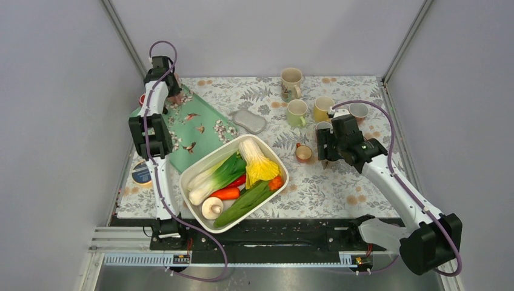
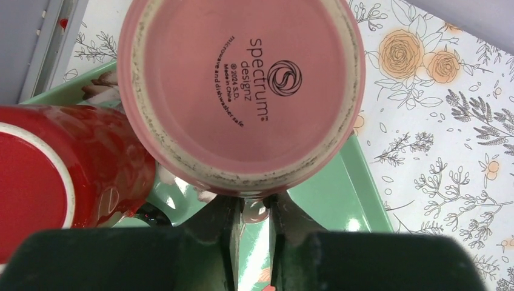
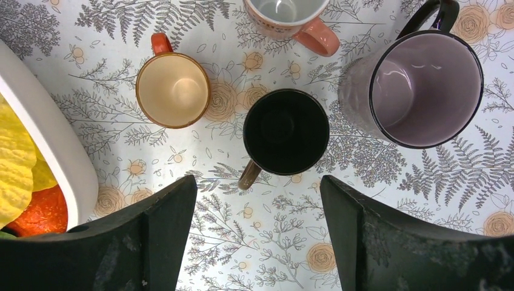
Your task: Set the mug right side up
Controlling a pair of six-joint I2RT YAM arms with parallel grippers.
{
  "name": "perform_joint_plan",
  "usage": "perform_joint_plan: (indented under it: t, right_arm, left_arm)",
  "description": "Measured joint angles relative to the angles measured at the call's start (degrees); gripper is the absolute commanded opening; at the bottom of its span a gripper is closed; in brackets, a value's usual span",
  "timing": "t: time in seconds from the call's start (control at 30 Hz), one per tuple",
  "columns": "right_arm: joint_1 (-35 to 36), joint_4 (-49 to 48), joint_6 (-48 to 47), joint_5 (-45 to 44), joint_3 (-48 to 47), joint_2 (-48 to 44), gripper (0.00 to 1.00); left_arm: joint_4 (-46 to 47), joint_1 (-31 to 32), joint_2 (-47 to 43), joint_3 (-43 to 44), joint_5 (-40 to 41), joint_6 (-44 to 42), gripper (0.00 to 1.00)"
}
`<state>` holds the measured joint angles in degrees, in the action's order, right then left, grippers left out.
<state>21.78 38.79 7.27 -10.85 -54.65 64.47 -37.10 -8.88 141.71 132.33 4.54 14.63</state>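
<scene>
Pink mug [image 2: 242,91] upside down on one green tray [image 2: 339,194], table's far-left corner, base up, just beside one red mug [image 2: 73,163]. Left gripper [image 2: 254,212] jaws clamped on pink mug's near edge. Right gripper [image 3: 257,236] jaws wide apart, empty, above four upright cups: tan cup [image 3: 173,90], black mug [image 3: 286,131], purple mug [image 3: 424,91], orange-handled mug [image 3: 285,12]. One white tub [image 3: 51,142] beside them.

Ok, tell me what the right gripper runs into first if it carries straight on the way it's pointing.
Probably the black mug: it stands upright, in line with the gap between the right gripper's open fingers. The picture doesn't show how far off it is.
</scene>
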Motion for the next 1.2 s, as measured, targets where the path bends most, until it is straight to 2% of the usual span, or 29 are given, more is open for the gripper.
perform_joint_plan:
  t: [0.13, 0.2, 0.37, 0.4, 0.47, 0.5, 0.53, 0.6, 0.77, 0.9, 1.0, 1.1, 1.2]
  right_arm:
    - [0.0, 0.02, 0.0, 0.55, 0.04, -0.94, 0.84]
    - [0.0, 0.02, 0.0, 0.92, 0.04, -1.55, 0.84]
    - [0.0, 0.04, 0.02, 1.57, 0.04, -2.62, 0.84]
    - [0.0, 0.04, 0.02, 1.64, 0.04, -2.75, 0.84]
    - [0.0, 0.04, 0.04, 2.01, 0.04, -3.02, 0.84]
    - [0.0, 0.04, 0.04, 2.19, 0.04, -3.21, 0.84]
    - [0.0, 0.04, 0.04, 2.58, 0.04, -3.52, 0.84]
    - [0.0, 0.02, 0.07, 3.15, 0.17, -4.31, 0.84]
    - [0.0, 0.04, 0.07, 4.5, 0.59, -6.03, 0.85]
    - [0.0, 0.02, 0.07, 5.16, 0.96, -6.47, 0.85]
    - [0.0, 0.04, 0.04, 5.86, 1.36, -6.78, 0.85]
    - [0.0, 0.04, 0.04, 6.08, 1.46, -7.1, 0.85]
    - [0.0, 0.04, 0.04, 6.21, 1.46, -7.28, 0.86]
  left_arm:
    - [2.97, -0.02, -2.25, -4.72, -0.63, -0.31, 0.0]
    - [5.86, -0.02, -5.7, -10.95, -1.92, -0.94, 0.0]
    - [9.81, -0.28, -20.26, -33.24, -8.02, -2.56, 0.0]
    - [9.9, -0.26, -22.86, -36.89, -9.22, -2.93, 0.07]
    - [10.45, -0.26, -26.75, -42.38, -10.84, -3.91, 0.39]
    - [11.02, -0.2, -28.24, -44.46, -11.15, -4.37, 0.52]
    - [12.0, -0.11, -29.75, -46.88, -11.17, -4.76, 0.58]
    - [12.26, 0.09, -32.09, -51.28, -11.04, -5.51, 0.6]
    - [11.8, 0.15, -31.69, -53.81, -10.14, -6.19, 0.56]
    - [11.76, 0.22, -29.46, -51.69, -8.46, -6.25, 0.47]
    - [11.96, 0.33, -27.87, -49.66, -7.39, -6.43, 0.31]
    - [12.17, 0.35, -27.63, -49.05, -6.84, -7.34, 0.0]
    - [12.41, 0.37, -27.63, -48.94, -6.25, -7.32, 0.0]
